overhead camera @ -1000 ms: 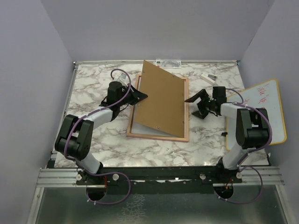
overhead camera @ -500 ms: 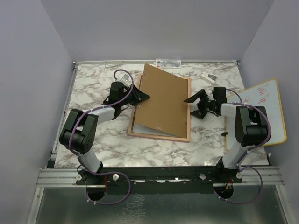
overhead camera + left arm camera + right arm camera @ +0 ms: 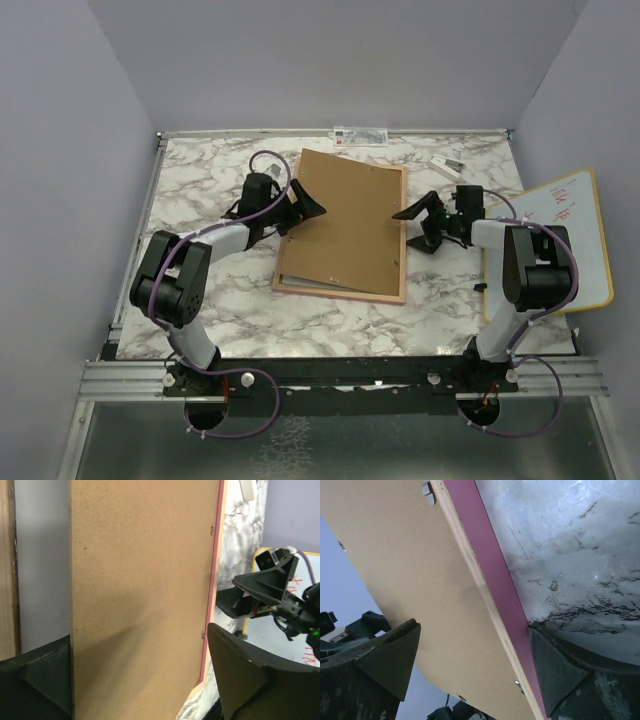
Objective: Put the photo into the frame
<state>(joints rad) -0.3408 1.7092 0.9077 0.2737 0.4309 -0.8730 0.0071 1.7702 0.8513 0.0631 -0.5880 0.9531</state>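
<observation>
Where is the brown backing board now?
Top view: the backing board rests askew on the frame at the centre of the table, between the left gripper and right gripper.

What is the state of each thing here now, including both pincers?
backing board: lies on the frame's back, askew, not seated inside the rim.
frame: face down, lying flat.
left pincer: open, at the board's left edge.
right pincer: open, right of the frame, holding nothing.
whiteboard: at the right, red writing on it.
photo: not visible.
</observation>
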